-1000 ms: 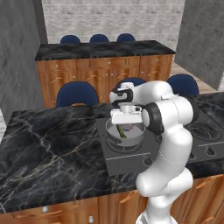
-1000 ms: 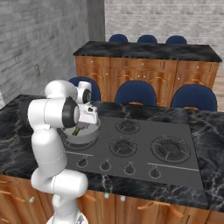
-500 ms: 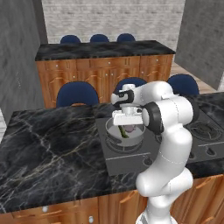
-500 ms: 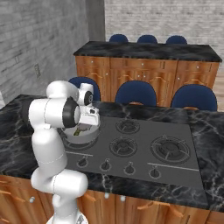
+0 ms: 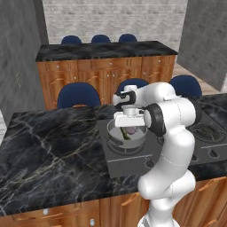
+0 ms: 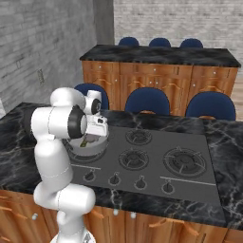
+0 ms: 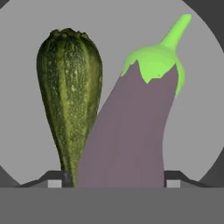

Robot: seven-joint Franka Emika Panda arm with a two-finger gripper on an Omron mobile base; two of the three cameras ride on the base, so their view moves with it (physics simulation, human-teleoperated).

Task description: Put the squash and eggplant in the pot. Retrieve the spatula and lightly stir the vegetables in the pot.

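Eggplant (image 7: 127,135): plump, dull purple, bright green cap and stem, lying on the grey floor of the pot (image 7: 26,52). Squash (image 7: 70,92) just beside it, dark green, speckled, ribbed, bulbous at one end and narrowing toward the other; the two touch or overlap along their sides, cannot tell which. Gripper (image 7: 113,183) directly over them, its two dark fingertips (image 7: 54,179) standing apart, one at either side of the two vegetables' lower ends, not visibly pressing on them; whether they touch them cannot be told. From the base views, pot (image 5: 116,138) is a shallow grey metal round with a thick rim, sitting on the near left burner of the black stove top (image 6: 156,166), vegetables a small green and purple patch inside. Stove top is set into a dark, white-veined marble counter (image 5: 48,155) over wooden cabinets. Arm bends forward from its base at the counter's near edge, elbow high, wrist turned down, hand low over the pot's mouth. Beyond the counter's far edge, blue chairs (image 6: 147,100); farther back a second dark-topped wooden counter (image 6: 156,54) with more blue chairs behind it, then a grey brick wall (image 5: 115,17).
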